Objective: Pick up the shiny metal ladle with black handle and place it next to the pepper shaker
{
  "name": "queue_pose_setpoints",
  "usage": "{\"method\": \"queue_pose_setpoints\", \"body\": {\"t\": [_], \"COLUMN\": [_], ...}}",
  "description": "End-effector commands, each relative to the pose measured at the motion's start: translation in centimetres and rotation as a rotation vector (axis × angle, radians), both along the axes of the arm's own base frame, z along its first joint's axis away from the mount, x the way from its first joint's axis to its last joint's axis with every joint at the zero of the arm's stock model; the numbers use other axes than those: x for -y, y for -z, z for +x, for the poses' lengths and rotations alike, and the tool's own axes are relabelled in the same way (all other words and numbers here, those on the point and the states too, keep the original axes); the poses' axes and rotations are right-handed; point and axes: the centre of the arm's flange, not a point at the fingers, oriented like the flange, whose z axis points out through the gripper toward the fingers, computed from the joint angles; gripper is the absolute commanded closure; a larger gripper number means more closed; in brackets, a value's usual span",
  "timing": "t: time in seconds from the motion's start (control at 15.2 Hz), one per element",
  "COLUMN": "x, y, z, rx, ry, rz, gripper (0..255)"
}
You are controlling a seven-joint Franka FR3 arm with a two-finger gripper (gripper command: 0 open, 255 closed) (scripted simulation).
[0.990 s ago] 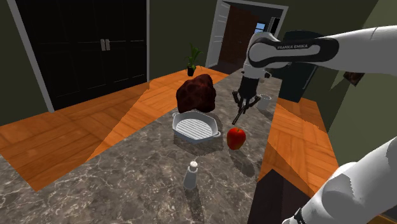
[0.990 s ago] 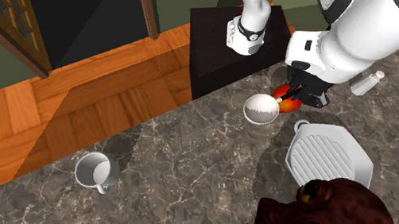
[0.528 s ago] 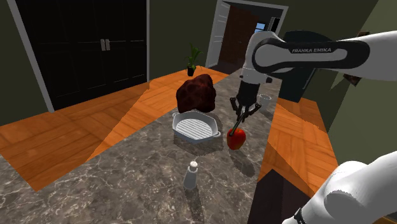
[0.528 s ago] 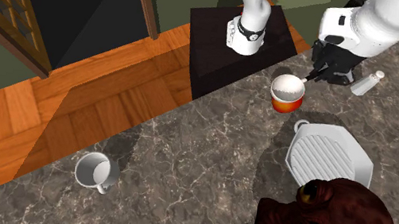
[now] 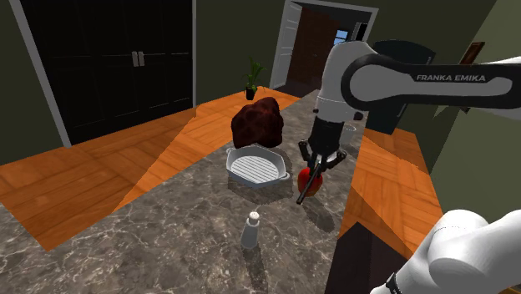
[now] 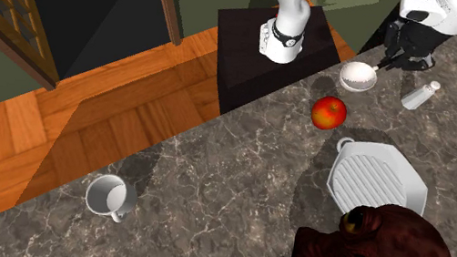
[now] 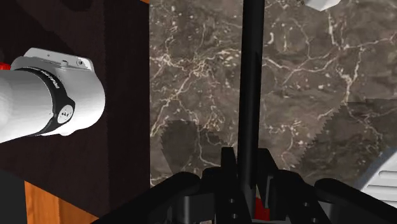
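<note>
Your jaws are clamped on the black handle of the ladle (image 6: pixel 359 75). In the wrist view the handle (image 7: pixel 249 83) runs straight out from between the two fingers (image 7: pixel 227 167), which press against it on either side. In the shoulder view the ladle (image 5: pixel 306 185) hangs from the jaws with its handle slanting downward, crossing in front of the red apple (image 5: pixel 314 183). From the second exterior view you see its pale, shiny bowl over the table (image 6: pixel 211 176), close to the edge that borders the dark stand (image 6: pixel 245 61). The handle rises from the bowl to the jaws.

The pepper shaker (image 6: pixel 421 94) stands upright on the table a little in from that same edge, near the ladle's bowl but apart from it. In the shoulder view the shaker (image 5: pixel 251 230) sits nearer the camera than the apple. The apple (image 6: pixel 329 112) lies on the table between the stand-side edge and a white ridged pan (image 6: pixel 379 176). Beyond the pan (image 5: pixel 257 167) sits a dark red lumpy figure (image 5: pixel 259 121). A white mug (image 6: pixel 109 196) stands well apart from all of these, farther along the table.
</note>
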Motion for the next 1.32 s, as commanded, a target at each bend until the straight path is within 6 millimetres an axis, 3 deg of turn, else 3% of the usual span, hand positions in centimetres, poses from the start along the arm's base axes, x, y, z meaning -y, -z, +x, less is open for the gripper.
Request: {"method": "queue_pose_setpoints", "body": {"t": [0.0, 0.73, 0.79, 1.25], "x": [-2.2, -14.2, -16.3, -16.3], "y": [0.3, 0.2, 0.2, 3.9], "z": [-1.6, -9.7, -11.1, -11.1], "rx": [-0.001, -0.001, -0.001, -0.001], "ry": [0.002, 0.002, 0.002, 0.002], "rz": [0.000, 0.000, 0.000, 0.000], "gripper": [255, 255, 255, 255]}}
